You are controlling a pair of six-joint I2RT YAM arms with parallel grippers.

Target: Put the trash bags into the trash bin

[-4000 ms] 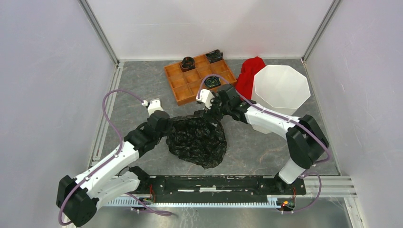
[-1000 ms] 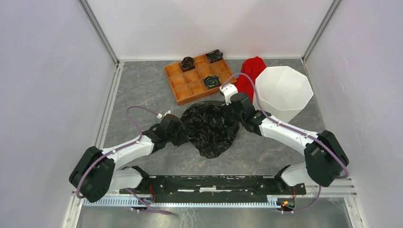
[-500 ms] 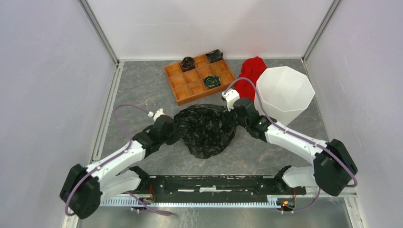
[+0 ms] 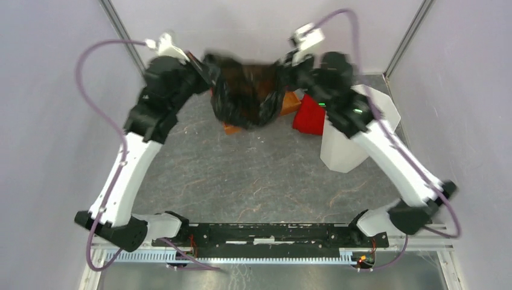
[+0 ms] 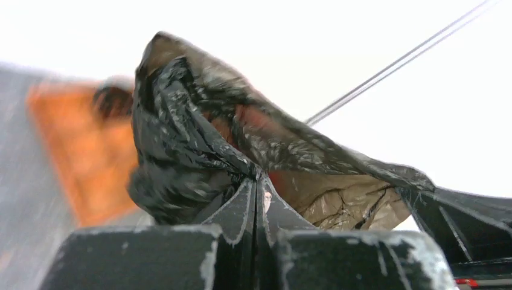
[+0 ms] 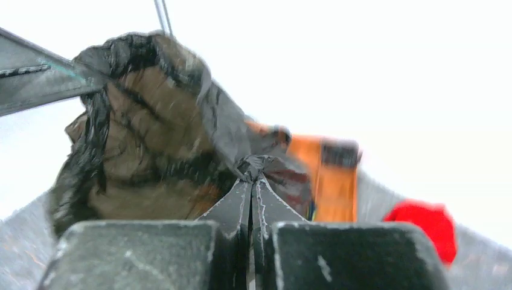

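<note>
The left arm reaches high toward the far left corner. The left gripper is clamped on the left upper edge of the trash bag. In the left wrist view its two fingers are pressed together with a fold of black film pinched at the tips of the left gripper. From there the trash bag billows up and away, crinkled and glossy. It is stretched between the two grippers and sags in the middle like a hammock, held up off the table. From overhead it covers most of the orange tray, which shows only at the bag's lower edges. The tray is a blur in the wrist views. On the bag's right upper edge the right gripper is likewise closed on the plastic. The right wrist view shows the right gripper with its tips together on a bunched knot of the trash bag. Just right of the bag lies the red cloth. Beside the cloth stands the white trash bin, partly hidden under the right arm. The bag hangs to the left of the bin, not over its opening, and none of it is inside.
</note>
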